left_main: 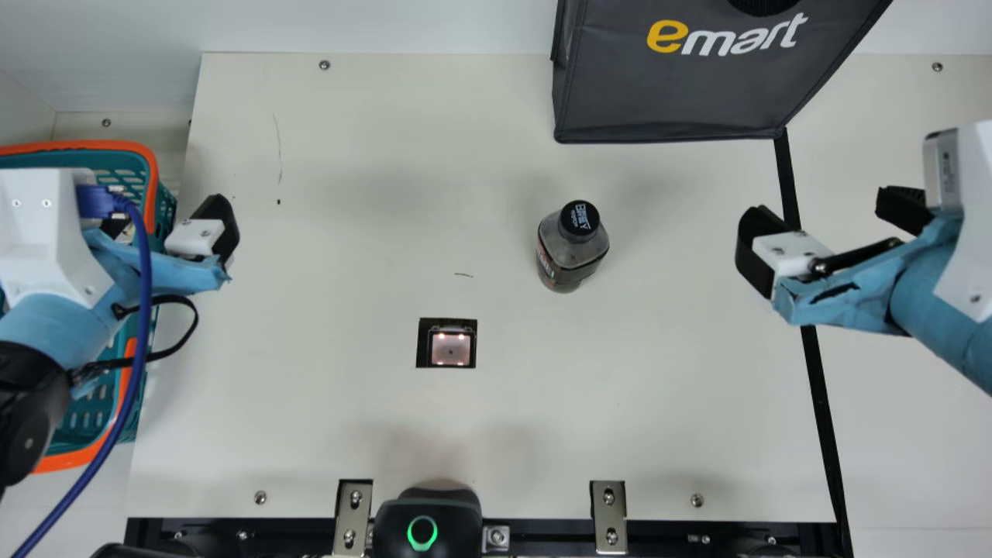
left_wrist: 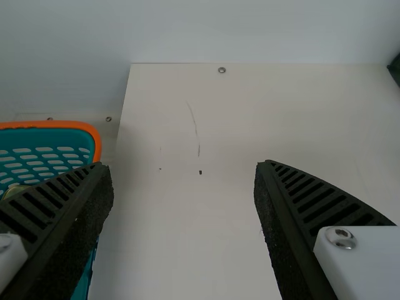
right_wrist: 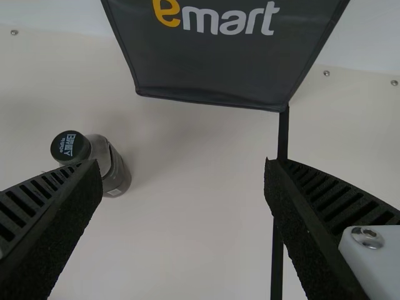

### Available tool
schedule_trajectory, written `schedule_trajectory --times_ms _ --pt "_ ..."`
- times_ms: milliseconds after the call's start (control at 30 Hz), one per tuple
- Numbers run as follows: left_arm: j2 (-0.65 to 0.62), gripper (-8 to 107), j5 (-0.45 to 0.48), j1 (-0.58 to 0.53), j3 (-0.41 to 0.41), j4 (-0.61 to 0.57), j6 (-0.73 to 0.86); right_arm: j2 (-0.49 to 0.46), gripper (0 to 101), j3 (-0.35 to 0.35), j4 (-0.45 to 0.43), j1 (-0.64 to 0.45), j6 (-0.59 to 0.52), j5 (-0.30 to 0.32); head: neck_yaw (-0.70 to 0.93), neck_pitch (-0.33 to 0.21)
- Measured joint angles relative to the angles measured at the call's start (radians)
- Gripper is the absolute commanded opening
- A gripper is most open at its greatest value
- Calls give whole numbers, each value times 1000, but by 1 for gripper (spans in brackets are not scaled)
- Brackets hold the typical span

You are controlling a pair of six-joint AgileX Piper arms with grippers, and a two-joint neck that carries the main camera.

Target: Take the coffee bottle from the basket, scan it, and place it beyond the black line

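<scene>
Coffee bottle [left_main: 570,252] stands upright on the cream table [left_main: 333,418], capped, between the lit scanner window [left_main: 450,349] and the dark bag [left_main: 666,93], and on the scanner's side of the black line [left_main: 820,403]. Left gripper [left_main: 167,223] hangs at the basket [left_main: 147,159], its fingers spread wide, one over the basket and one over the table, with nothing held. Right gripper [left_main: 829,218] is likewise wide open and holds nothing; its fingers straddle the black line, well apart from the bottle

Grey bag [left_main: 682,85], far side; metal brackets [left_main: 608,517], near edge.
</scene>
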Motion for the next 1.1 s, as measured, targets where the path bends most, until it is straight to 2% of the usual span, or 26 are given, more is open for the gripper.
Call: schedule_trajectory --times_ms 500,1100 --pt "0 90 0 0 0 0 0 121 91 -7 7 46 -53 -79 -2 0" --pt "0 90 0 0 0 0 0 235 91 0 -2 190 -25 -175 0 0"
